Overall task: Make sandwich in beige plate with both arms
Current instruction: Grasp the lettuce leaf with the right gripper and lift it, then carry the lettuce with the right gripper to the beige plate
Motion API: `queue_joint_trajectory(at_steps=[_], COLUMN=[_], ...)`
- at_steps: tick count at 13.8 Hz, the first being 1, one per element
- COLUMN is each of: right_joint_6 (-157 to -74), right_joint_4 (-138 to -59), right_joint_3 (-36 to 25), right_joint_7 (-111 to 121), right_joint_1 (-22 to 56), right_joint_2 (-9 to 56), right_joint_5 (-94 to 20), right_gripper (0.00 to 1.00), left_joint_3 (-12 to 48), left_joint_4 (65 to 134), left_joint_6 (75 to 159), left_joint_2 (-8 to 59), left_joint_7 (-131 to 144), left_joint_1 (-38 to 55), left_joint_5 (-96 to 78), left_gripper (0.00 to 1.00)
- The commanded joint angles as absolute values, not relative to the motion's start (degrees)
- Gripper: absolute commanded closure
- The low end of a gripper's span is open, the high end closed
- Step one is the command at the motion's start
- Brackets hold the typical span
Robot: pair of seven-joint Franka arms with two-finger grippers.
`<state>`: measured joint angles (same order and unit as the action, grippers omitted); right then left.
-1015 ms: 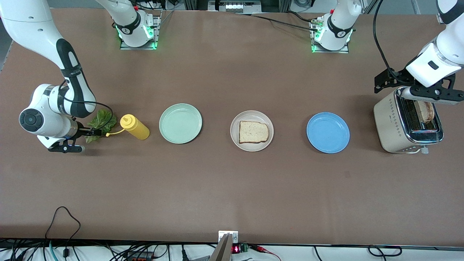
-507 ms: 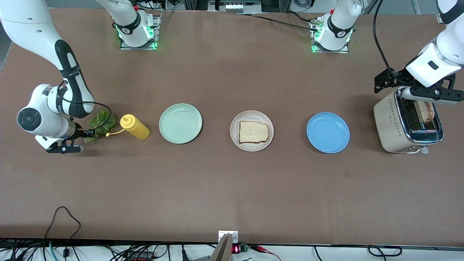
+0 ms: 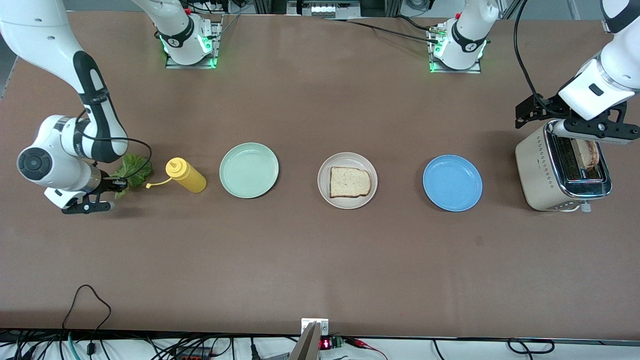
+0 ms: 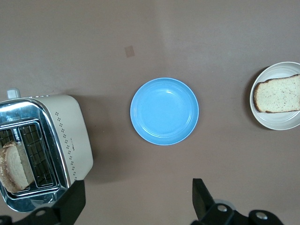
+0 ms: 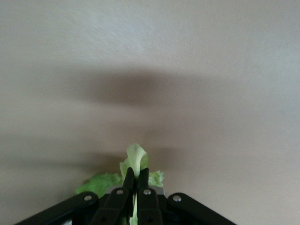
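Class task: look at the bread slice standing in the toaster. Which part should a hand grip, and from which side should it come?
Grip the crust edge of the bread slice that sticks up out of the toaster, coming straight down from above. It stands upright in the slot, so only that edge is free. The left hand, open, hangs over the toaster.

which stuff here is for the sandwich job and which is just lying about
For the job:
- beige plate with bread slice
- lettuce leaf, pinched in right gripper
- second bread slice in toaster, under open left gripper

Lying about:
- mint-green plate
- blue plate
- yellow squeeze bottle
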<state>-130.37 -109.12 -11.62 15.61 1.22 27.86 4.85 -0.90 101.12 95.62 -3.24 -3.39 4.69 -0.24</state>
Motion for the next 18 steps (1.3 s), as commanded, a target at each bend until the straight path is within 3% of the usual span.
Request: queue_joint_trajectory(at_steps=[1,3,7,9,14,18], right_joint_6=[-120.1,-114.8,-94.4,-88.4,-88.0,-93.5], right_joint_4=[-107.1,-103.6,-90.0,-84.8,-81.3,-79.7], right_joint_3=[-11.0,-11.0,-10.9,-10.9,-6.6,-0.4], right_joint_7=[23.4,30.2,46.6,49.5,55.7,54.3], right_joint_1=[1.8,3.5,8.8,12.0,17.9,23.2], right_joint_2=[20.2,17.4,15.8,15.6,14.6,15.6], right_joint_5=[5.5,5.3,3.2,1.5,-7.4,-14.0], right_gripper=[1.00,1.00,1.00,1.00,1.00,1.00], left_joint_3=[-0.8,-0.8,-0.9,-0.9,-0.9,-0.9], left_joint_4=[100.4,100.4,100.4,100.4,100.4,100.4], left_joint_6=[94.7,94.7,94.6,94.6,94.6,94.6], left_joint_2=[-3.2,-3.2,-3.2,-3.2,-3.2,-3.2], left_joint_7=[-3.1,-3.1,-3.1,-3.1,-3.1,-3.1], left_joint_1=[4.9,4.9,4.9,4.9,4.9,4.9], left_joint_5=[0.8,0.8,0.8,0.7,0.8,0.7], left_gripper=[0.00,0.00,0.00,0.00,0.00,0.00])
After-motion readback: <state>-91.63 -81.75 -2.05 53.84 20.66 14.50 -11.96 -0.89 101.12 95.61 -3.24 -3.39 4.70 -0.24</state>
